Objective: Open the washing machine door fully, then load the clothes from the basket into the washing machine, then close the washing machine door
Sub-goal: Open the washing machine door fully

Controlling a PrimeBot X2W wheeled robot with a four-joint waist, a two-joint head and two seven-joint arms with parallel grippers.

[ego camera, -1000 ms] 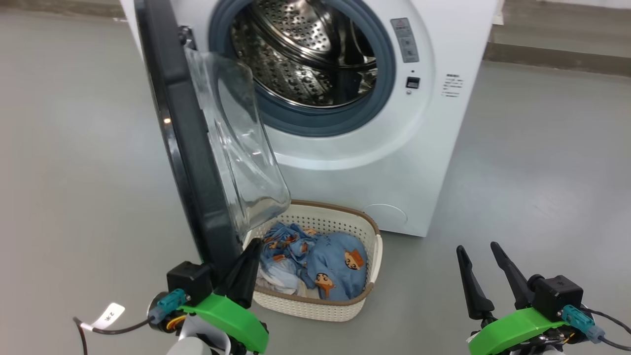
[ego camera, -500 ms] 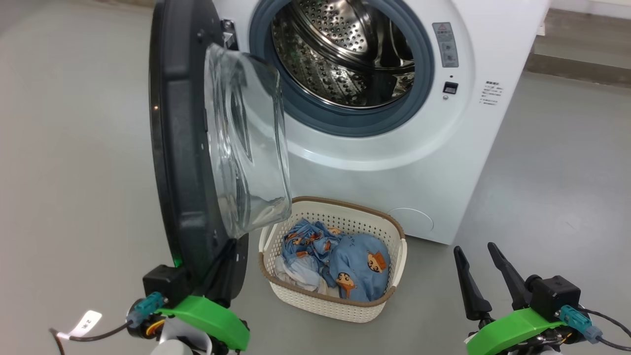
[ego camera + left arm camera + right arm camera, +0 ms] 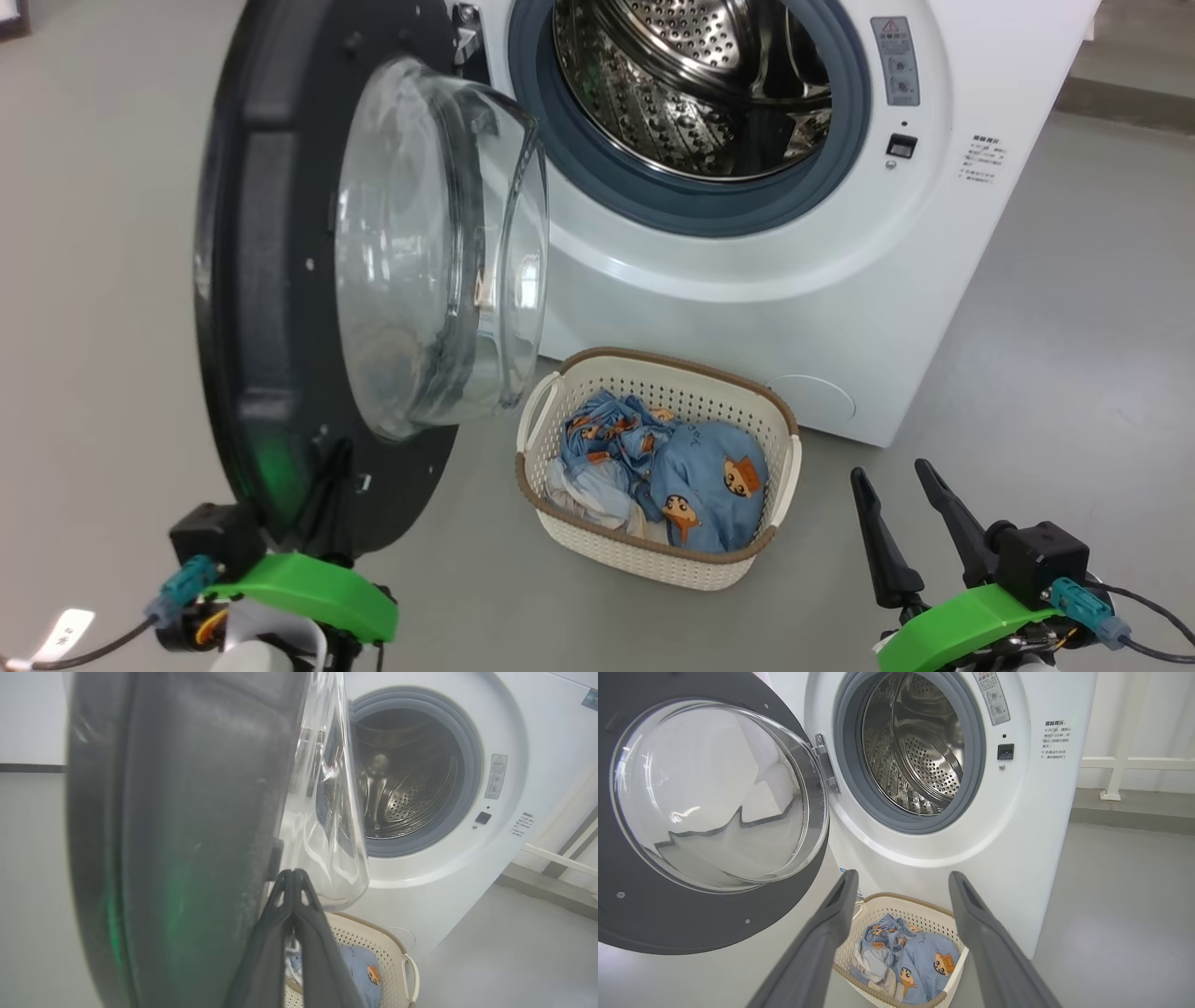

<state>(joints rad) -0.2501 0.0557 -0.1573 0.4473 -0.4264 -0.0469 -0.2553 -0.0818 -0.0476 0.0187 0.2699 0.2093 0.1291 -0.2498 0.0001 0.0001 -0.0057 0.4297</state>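
Observation:
The washing machine door (image 3: pixel 252 280) stands swung out to the left, its glass bowl (image 3: pixel 420 243) facing the machine. My left gripper (image 3: pixel 338 453) is shut, with nothing held, and its fingertips (image 3: pixel 292 877) press against the inner face of the door (image 3: pixel 187 812) near its lower edge. The white washing machine (image 3: pixel 747 308) shows its bare steel drum (image 3: pixel 691 84). On the floor in front stands the cream basket (image 3: pixel 644 560) holding the blue printed clothes (image 3: pixel 691 476). At the lower right my right gripper (image 3: pixel 890 469) hangs open and holds nothing. It points toward the basket (image 3: pixel 896 905) and clothes (image 3: pixel 920 961).
Grey floor lies all around. A raised step (image 3: pixel 1130 93) runs behind the machine on the right, with a white railing (image 3: pixel 1115 765) above it. A cable with a paper tag (image 3: pixel 61 635) trails from my left wrist.
The door has swung further open to the left with my shut left gripper against its inner face. The head camera has shifted, so the scene sits further right. The right gripper stays open.

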